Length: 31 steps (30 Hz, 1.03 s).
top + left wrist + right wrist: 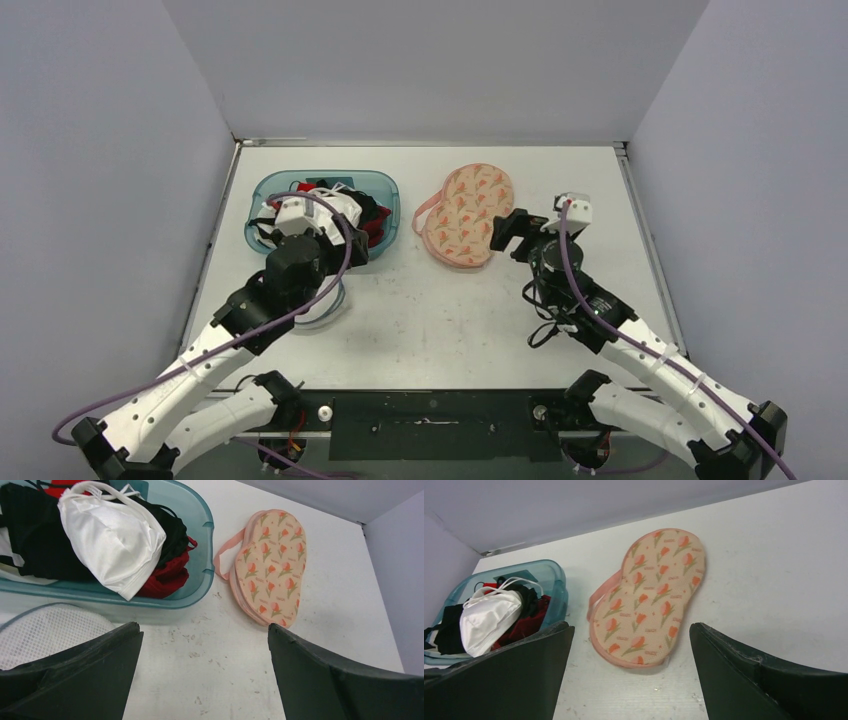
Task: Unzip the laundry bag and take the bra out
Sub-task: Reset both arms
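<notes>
The laundry bag (468,215) is a peach, tulip-printed, bra-shaped pouch with a pink strap, lying flat on the white table and looking closed. The bra is in the teal bin. My right gripper (505,230) hovers just right of the bag's near end, open and empty. In the right wrist view the bag (649,595) lies just beyond the gripper (630,626). My left gripper (352,245) is open and empty over the table at the teal bin's near right corner. In the left wrist view the bag (272,560) lies ahead and to the right of that gripper (204,627).
A teal plastic bin (390,190) left of the bag holds white, black and red garments (112,535). A white mesh piece (45,630) lies on the table by the left arm. Grey walls enclose the table on three sides.
</notes>
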Tool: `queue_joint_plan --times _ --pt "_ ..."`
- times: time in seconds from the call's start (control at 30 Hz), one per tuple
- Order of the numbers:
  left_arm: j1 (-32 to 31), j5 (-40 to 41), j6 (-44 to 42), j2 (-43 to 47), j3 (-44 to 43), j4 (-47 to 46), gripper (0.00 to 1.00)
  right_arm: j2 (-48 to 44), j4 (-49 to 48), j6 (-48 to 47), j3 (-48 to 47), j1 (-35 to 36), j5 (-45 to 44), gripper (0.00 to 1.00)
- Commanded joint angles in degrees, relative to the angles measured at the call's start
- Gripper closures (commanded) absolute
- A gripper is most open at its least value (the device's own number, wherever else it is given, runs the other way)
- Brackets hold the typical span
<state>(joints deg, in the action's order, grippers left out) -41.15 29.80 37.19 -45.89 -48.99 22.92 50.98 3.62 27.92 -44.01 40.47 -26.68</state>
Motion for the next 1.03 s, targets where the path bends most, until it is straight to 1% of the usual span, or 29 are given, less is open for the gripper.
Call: queue_joint_plan --times 0.0,0.1,0.27,0.47,0.5,0.6,0.67,0.77,0.87,1.0 --pt "0.35 4.17 -7.64 -1.40 -5.46 -0.83 0.04 -6.17 -5.82 -2.10 5.34 0.02 -5.47 0.10" --pt "0.69 4.15 -11.43 -1.33 -4.93 -3.13 0.04 -9.34 -8.78 -3.40 8.57 -0.06 -3.12 0.10" --pt "3.25 1.42 -10.91 2.24 -1.11 -5.27 0.04 -11.08 -8.37 -5.50 8.31 -0.04 -1.98 0.10" --pt "3.70 0.72 -10.58 6.34 2.39 -7.62 0.04 -11.38 -8.23 -6.99 8.78 0.02 -3.02 0.10" --pt "3.70 0.66 -10.63 6.49 2.79 -7.80 0.04 -11.28 -9.03 -6.73 9.15 0.05 -2.47 0.10" --pt "3.71 0.56 -10.38 6.02 2.84 -7.45 0.04 -11.37 -13.61 -4.96 10.49 0.05 3.55 0.10" --pt "3.72 0.61 -9.87 5.94 2.65 -7.11 0.04 -11.30 -16.44 -4.04 11.36 0.04 5.14 0.10" --pt "3.79 0.98 -8.67 6.15 2.70 -6.89 0.04 -10.82 -16.71 -1.41 11.33 -0.03 1.13 0.10" --pt "3.79 0.93 -7.81 6.18 2.84 -6.62 0.04 -11.13 -15.41 -1.20 11.27 -0.05 -2.09 0.10" --pt "3.79 1.76 -7.38 6.10 2.48 -5.76 0.04 -12.54 -13.64 -2.59 11.49 -0.04 -3.04 0.10"
